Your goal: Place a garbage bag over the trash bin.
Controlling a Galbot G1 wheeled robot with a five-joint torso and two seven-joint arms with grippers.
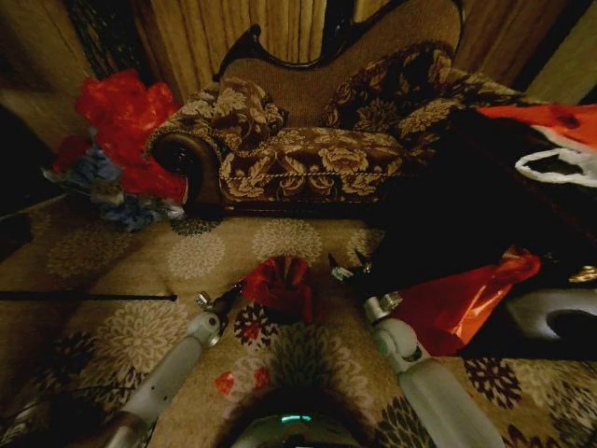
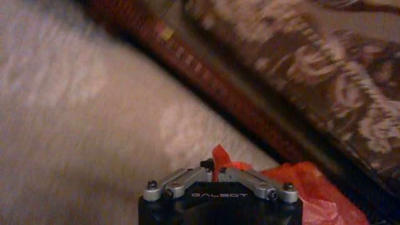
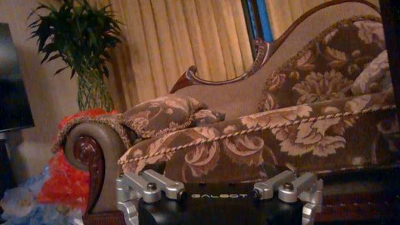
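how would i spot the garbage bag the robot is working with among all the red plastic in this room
Start at the floral sofa and drop to the patterned carpet in front of it. Between the two arms sits the garbage bag, small, crinkly, bright red, beside the left end effector. The larger smooth red-orange bag lies to its right.

From my seat there's a floral sofa (image 1: 308, 140) well ahead of the tools, a heap of red plastic (image 1: 126, 121) off left, patterned carpet (image 1: 112, 252) underneath, curtains (image 3: 181, 42) and a plant (image 3: 78, 33) behind.
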